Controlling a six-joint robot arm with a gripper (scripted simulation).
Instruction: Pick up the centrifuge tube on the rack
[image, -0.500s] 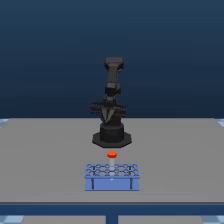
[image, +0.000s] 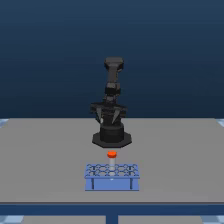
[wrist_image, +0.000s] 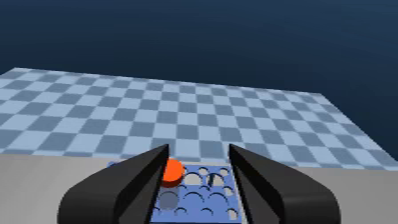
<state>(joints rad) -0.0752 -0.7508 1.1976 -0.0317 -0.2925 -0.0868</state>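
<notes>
Since the earlier frame the gripper appears to have opened wider; rack and tube are unchanged in position.

Gripper (wrist_image: 197, 165): both dark fingers (wrist_image: 133, 185) spread apart, nothing between the pads. Jaws stand open with a clear gap, neither finger touching the tube. In the exterior view the gripper (image: 109, 120) hangs in front of the arm's base (image: 111, 137), above the grey table (image: 45, 160).

Centrifuge tube (wrist_image: 172, 170): orange-red cap shows in the wrist view inside the finger gap, just beside the inner edge of one finger. It stands in the rack (wrist_image: 200, 197), below and ahead of the fingertips. Pale body of the tube shows below the cap. In the exterior view the cap (image: 111, 154) sits at the rack's far edge, between the rack (image: 112, 176) and the arm's base.

Rack: light blue, grid of round holes on top, two dark vertical lines on the front face. Rests flat on the table, below the gripper.

Beyond the table edge, a blue checkered floor (wrist_image: 178, 115).
</notes>
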